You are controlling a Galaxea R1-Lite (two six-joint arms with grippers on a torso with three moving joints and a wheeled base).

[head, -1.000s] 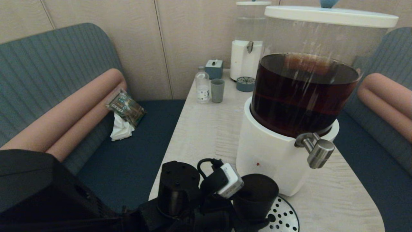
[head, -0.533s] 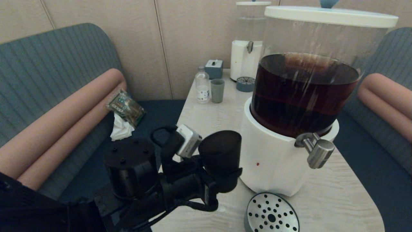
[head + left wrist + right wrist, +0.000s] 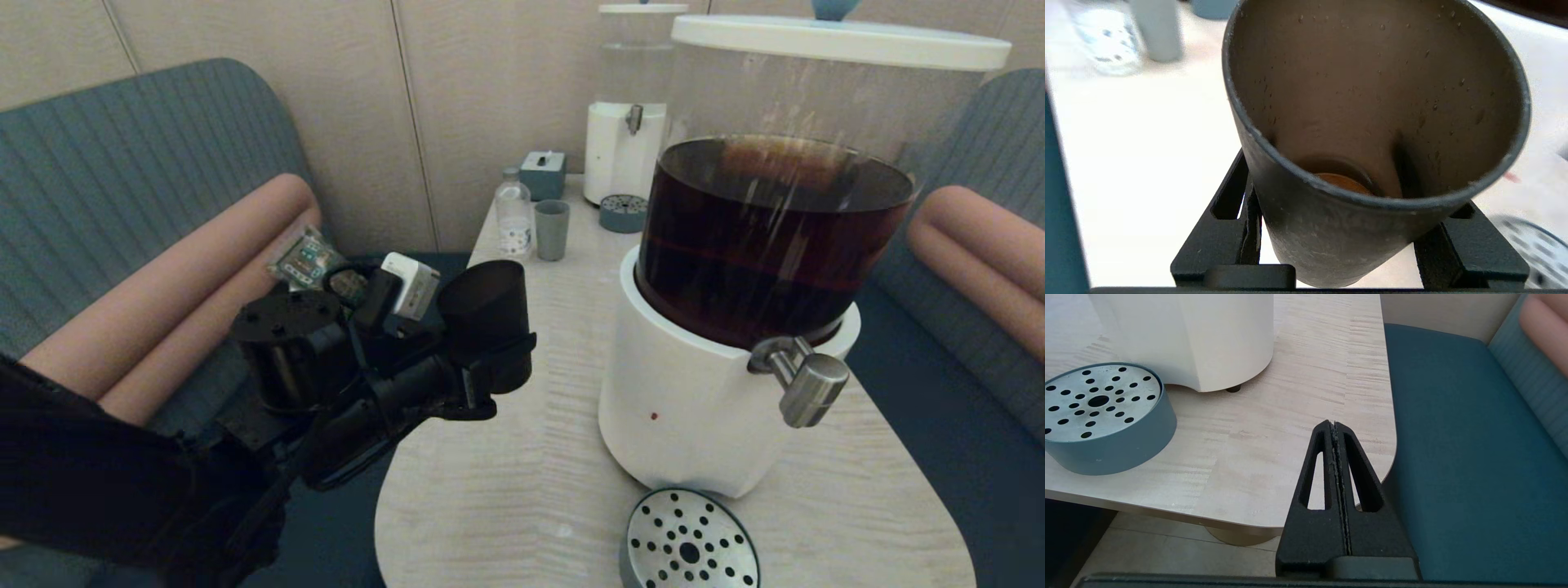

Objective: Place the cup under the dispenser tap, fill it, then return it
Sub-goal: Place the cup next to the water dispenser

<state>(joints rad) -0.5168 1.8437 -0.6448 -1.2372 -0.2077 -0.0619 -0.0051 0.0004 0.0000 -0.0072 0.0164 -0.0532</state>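
Note:
My left gripper [image 3: 495, 369] is shut on the matte black cup [image 3: 485, 320] and holds it upright in the air over the table's left edge, to the left of the big dispenser [image 3: 694, 400]. From the left wrist view the cup [image 3: 1372, 102] fills the frame between both fingers [image 3: 1229, 212], with a little brown liquid [image 3: 1343, 183] at its bottom. The steel dispenser tap [image 3: 804, 382] juts out at the dispenser's right front, above the perforated drip tray [image 3: 688, 543], which stands bare. My right gripper [image 3: 1334, 424] is shut on nothing, low by the table's near right corner.
A grey-green cup [image 3: 552, 229], a small bottle [image 3: 513, 216], a blue-grey box [image 3: 543, 174], a smaller clear-liquid dispenser [image 3: 624, 131] and its drip tray [image 3: 623, 212] stand at the table's far end. Blue benches flank the table; a packet [image 3: 314, 269] lies on the left one.
My left gripper has lifted the cup off the drip tray and carried it up and to the left, away from the tap. The drip tray is now uncovered.

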